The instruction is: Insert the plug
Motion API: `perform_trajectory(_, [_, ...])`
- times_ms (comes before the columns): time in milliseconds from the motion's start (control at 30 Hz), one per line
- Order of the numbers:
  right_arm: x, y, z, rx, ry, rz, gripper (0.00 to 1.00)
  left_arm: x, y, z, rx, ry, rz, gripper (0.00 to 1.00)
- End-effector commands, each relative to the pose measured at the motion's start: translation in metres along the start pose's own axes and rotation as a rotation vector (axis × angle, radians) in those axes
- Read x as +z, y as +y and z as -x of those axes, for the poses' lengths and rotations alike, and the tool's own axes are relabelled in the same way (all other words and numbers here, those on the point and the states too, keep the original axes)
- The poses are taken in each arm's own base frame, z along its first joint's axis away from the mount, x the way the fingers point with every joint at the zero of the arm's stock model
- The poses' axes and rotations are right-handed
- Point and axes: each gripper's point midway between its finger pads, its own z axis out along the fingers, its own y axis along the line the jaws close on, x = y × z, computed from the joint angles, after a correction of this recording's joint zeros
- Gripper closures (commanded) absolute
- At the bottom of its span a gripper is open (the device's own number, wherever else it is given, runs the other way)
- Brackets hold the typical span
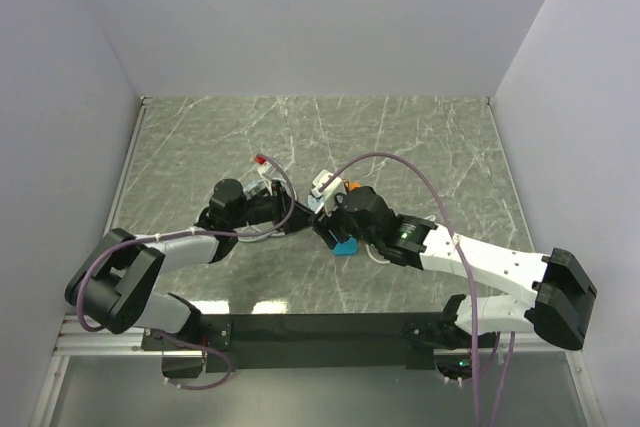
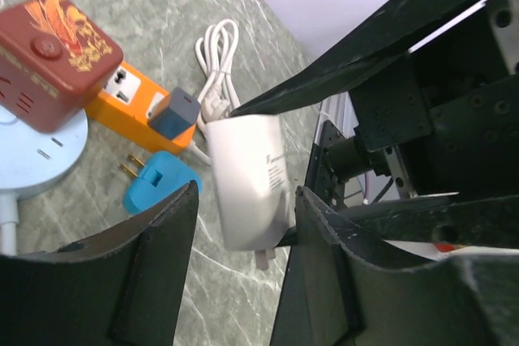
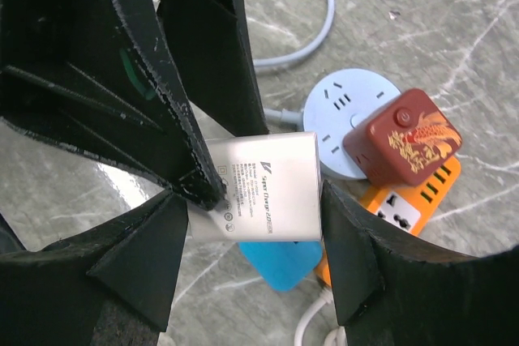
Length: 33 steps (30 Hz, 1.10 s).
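Where the two arms meet: middle of the green marbled desk (image 1: 400, 137), the pincers nose to nose.
Task item: white charger plug (image 3: 268, 188), lifted off the desk above the cluster of sockets, label side up, prong end turned toward the left arm.
Right pincer (image 3: 253, 196): clamped on the white charger plug, with one finger against each side edge.
Left pincer (image 2: 246, 192): about half closed, its fingers flanking the same plug. One finger looks to be touching it and a sliver of desk shows beside the other. Whether it grips cannot be told.
Round socket strip (image 3: 336, 103): pale blue disc flat on the desk, its pale cable (image 3: 316, 30) looping away behind it.
Red cube socket (image 3: 401, 139): gold pattern on top. It sits over the edge of the round socket strip and touches the orange strip. Whether it is plugged in cannot be told.
Orange strip (image 3: 405, 208): lies just beside the round socket strip, one universal outlet showing.
Grey adapter (image 2: 174, 113): stands on one end of the orange strip.
Blue adapter (image 2: 158, 184): loose on the desk just beside the orange strip, two brass prongs showing. In the right wrist view it lies directly under the white charger plug.
White cable coil (image 2: 217, 58): bundled on the desk beyond the grey adapter.
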Motion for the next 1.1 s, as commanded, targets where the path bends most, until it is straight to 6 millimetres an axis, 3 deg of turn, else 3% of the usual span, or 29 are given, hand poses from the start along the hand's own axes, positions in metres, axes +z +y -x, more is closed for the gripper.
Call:
perform_trajectory(0, [-0.011, -0.011, 0.033, 0.006, -0.125, -0.058, 1.0, 0.006, -0.014, 0.002, 0.04, 0.023, -0.078, 0.44])
perform_trajectory(167, [-0.013, -0.01, 0.033, 0.006, -0.132, -0.052, 1.0, 0.007, -0.02, 0.001, 0.052, 0.027, -0.102, 0.49])
perform_trajectory(233, [-0.012, -0.01, 0.032, 0.006, -0.13, -0.052, 1.0, 0.007, -0.023, 0.001, 0.057, 0.023, -0.119, 0.56])
perform_trajectory(333, [-0.01, -0.01, 0.031, 0.005, -0.127, -0.055, 1.0, 0.008, -0.027, 0.002, 0.044, 0.019, -0.149, 0.99])
perform_trajectory(700, [-0.016, -0.016, 0.03, 0.033, -0.138, -0.089, 0.98, 0.014, -0.022, 0.003, 0.035, 0.027, -0.155, 0.99])
perform_trajectory(733, [-0.017, -0.016, 0.028, 0.031, -0.132, -0.087, 0.93, 0.013, -0.022, 0.004, 0.038, 0.028, -0.162, 0.99])
perform_trajectory(800, [-0.02, -0.017, 0.03, 0.041, -0.141, -0.088, 0.73, 0.013, -0.025, 0.005, 0.044, 0.025, -0.177, 0.99])
perform_trajectory(833, [-0.024, -0.015, 0.033, 0.047, -0.153, -0.079, 0.6, 0.013, -0.024, 0.005, 0.045, 0.025, -0.175, 0.99])
perform_trajectory(867, [-0.026, -0.014, 0.034, 0.052, -0.159, -0.073, 0.34, 0.011, -0.025, 0.005, 0.048, 0.024, -0.173, 0.99])
perform_trajectory(900, [-0.027, -0.014, 0.033, 0.055, -0.162, -0.068, 0.16, 0.01, -0.023, 0.006, 0.049, 0.02, -0.165, 0.99])
perform_trajectory(933, [-0.031, -0.013, 0.037, 0.062, -0.181, -0.062, 0.11, 0.008, -0.023, 0.007, 0.054, 0.015, -0.158, 0.99])
perform_trajectory(1067, [-0.042, -0.012, 0.04, 0.084, -0.214, -0.047, 0.08, -0.002, -0.026, 0.018, 0.114, -0.015, -0.13, 0.99])
